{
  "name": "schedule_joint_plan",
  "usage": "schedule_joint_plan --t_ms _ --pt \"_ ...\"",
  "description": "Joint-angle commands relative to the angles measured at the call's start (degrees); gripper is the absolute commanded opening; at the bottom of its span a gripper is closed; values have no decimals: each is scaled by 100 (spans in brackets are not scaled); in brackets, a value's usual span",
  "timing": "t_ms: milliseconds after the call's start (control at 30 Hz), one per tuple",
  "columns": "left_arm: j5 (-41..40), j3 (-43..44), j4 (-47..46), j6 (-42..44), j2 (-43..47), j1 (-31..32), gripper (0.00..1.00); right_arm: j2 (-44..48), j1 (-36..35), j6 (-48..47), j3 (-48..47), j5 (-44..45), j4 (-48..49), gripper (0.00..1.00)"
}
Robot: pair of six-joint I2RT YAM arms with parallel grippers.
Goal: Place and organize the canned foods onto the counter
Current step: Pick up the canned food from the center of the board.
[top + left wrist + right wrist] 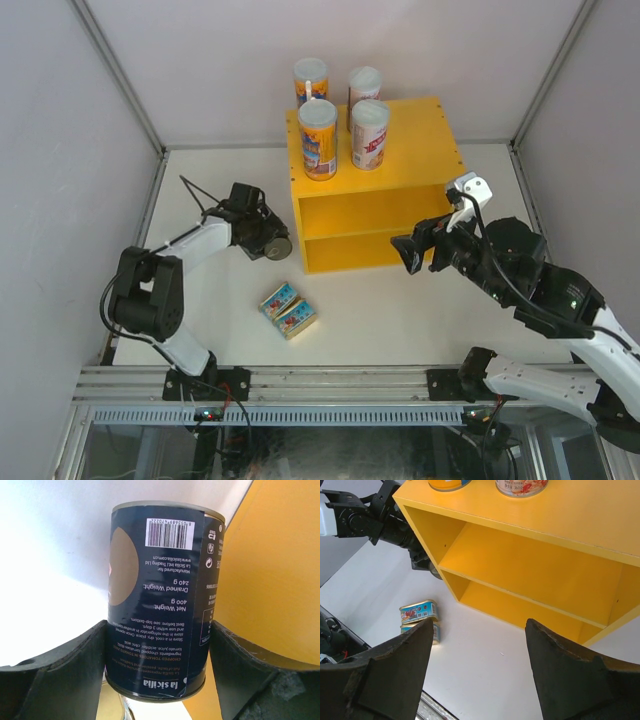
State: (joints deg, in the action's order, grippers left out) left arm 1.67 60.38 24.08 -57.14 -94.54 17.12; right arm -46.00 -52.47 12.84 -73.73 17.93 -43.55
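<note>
Left gripper (pixel 266 241): clamped on the dark steel can (pixel 160 595) — just beside the counter's (pixel 410 150) left wall.
Right gripper (pixel 479 626): jaws apart, empty, facing the shelf (pixel 520 598).
Tubes (pixel 318 140): four, upright on the counter's top.
Flat tins (pixel 289 309): two, side by side on the table (pixel 400 310).

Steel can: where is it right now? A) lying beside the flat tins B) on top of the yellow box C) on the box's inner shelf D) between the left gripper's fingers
D: the left wrist view shows the steel can clamped in the left gripper.
</note>
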Motion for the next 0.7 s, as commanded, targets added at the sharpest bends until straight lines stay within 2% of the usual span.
schedule_joint_plan --t_ms 0,667 --pt "17 -164 -392 -99 598 19 0 88 26 121 0 113 88 73" --pt "-173 -700 -318 -211 1485 10 0 323 18 238 81 231 -39 73"
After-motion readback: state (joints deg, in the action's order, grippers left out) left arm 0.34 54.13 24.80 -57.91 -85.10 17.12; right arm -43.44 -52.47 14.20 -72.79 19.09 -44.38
